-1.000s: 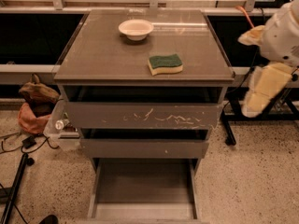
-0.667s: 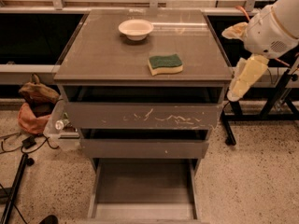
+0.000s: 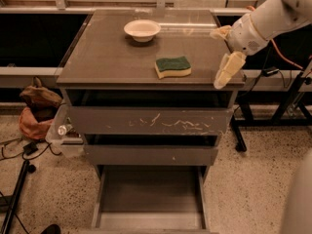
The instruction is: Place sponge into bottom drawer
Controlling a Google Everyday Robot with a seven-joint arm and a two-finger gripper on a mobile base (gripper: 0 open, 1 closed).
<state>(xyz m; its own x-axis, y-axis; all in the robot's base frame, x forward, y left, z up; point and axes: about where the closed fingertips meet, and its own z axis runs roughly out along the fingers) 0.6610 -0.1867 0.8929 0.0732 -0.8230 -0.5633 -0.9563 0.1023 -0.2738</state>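
Note:
The sponge (image 3: pixel 173 66), yellow with a dark green top, lies flat on the cabinet top (image 3: pixel 107 57), right of centre near the front edge. The bottom drawer (image 3: pixel 150 195) is pulled out below, and its flat floor is bare. My gripper (image 3: pixel 223 52) hangs over the right front corner of the cabinet top, about a sponge's length to the right of the sponge. Its pale fingers (image 3: pixel 228 70) are spread and hold nothing. The white arm reaches in from the upper right.
A round white bowl (image 3: pixel 142 29) stands at the back of the cabinet top. The scratched top drawer (image 3: pixel 151 122) and middle drawer (image 3: pixel 151 155) stick out slightly. A brown bag (image 3: pixel 38 108) and a plastic bin (image 3: pixel 62 133) sit on the left floor. Black stand legs (image 3: pixel 287 106) are at right.
My arm and gripper have moved left and down, from beside the cabinet's right side to over its right front corner. The sponge, bowl and drawers have not moved.

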